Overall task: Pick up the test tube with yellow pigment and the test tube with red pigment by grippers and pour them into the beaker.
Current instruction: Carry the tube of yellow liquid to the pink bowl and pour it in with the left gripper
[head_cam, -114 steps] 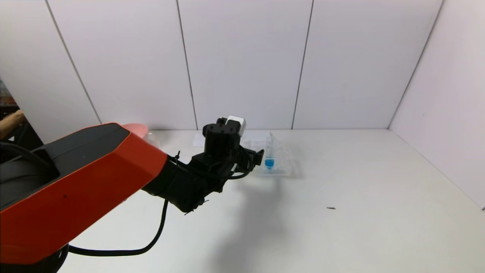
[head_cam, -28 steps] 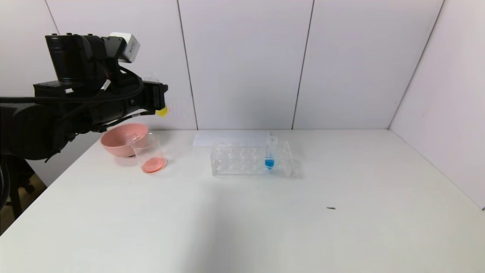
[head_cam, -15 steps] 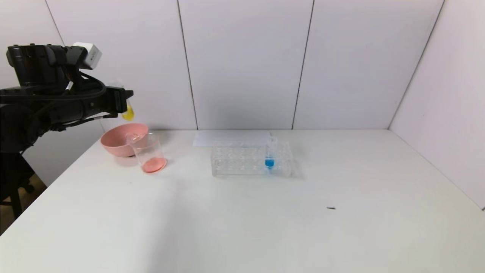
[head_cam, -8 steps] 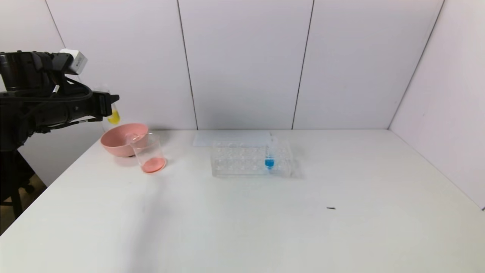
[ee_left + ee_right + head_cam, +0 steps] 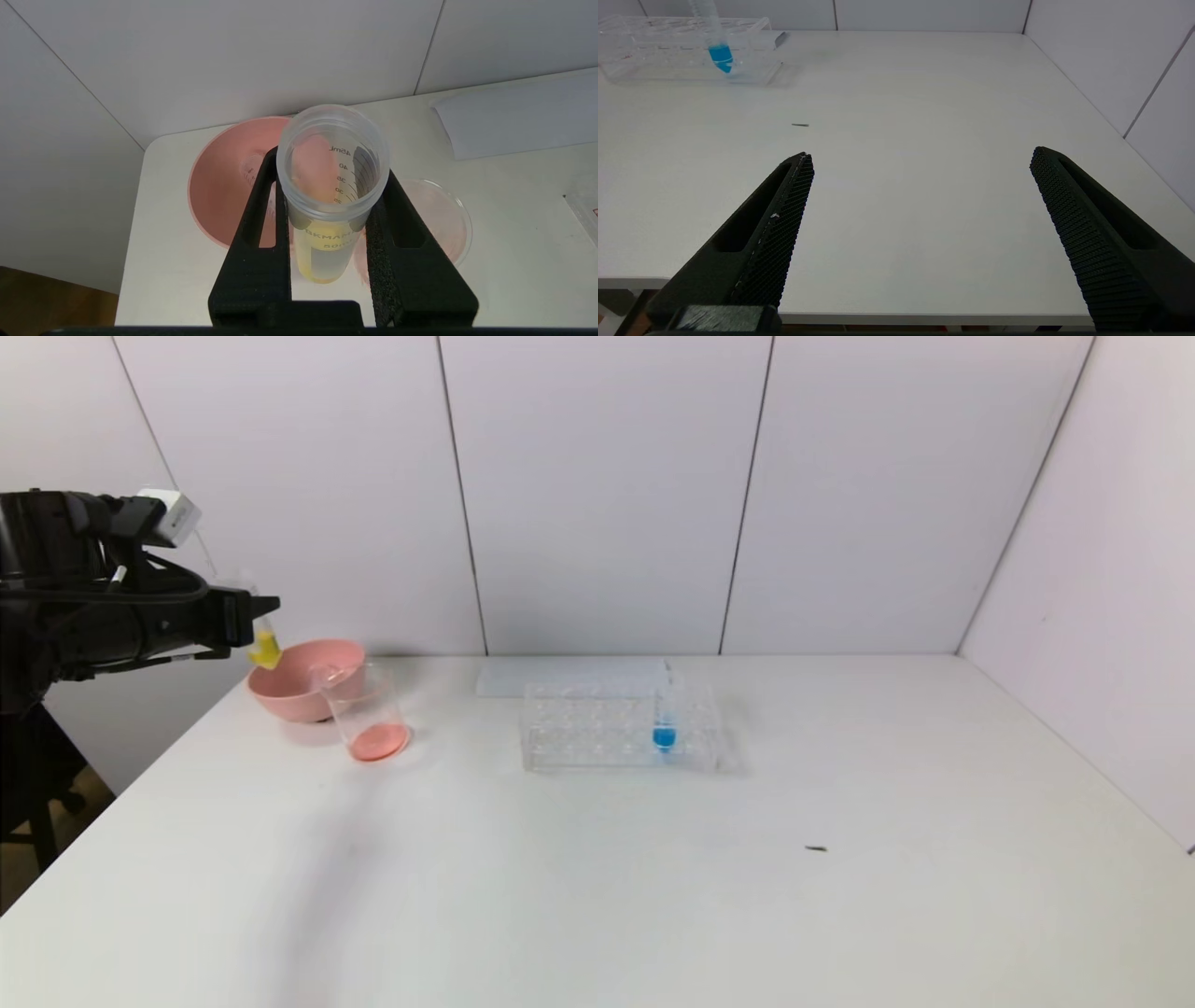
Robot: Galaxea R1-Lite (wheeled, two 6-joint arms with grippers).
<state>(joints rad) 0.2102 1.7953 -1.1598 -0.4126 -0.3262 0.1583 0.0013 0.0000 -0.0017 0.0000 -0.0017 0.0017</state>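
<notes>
White table (image 5: 653,896), pale panelled walls; left gripper (image 5: 250,616) clamps the test tube with yellow pigment (image 5: 265,651) over pink bowl (image 5: 289,686) rim.
Left wrist cam only: tube mouth, graduation marks; beaker (image 5: 366,714) w/ red film just beside bowl. Right gripper (image 5: 920,205), seen only in its wrist cam, jaws wide apart above table. Red-pigment tube can't be made out. Blue tube (image 5: 664,709) in rack (image 5: 616,728).

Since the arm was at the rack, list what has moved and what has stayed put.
The left gripper lifted the test tube with yellow pigment from the rack and carried it left and down, over the pink bowl. Its jaws stay clamped. Beaker, blue tube and rack unmoved.
</notes>
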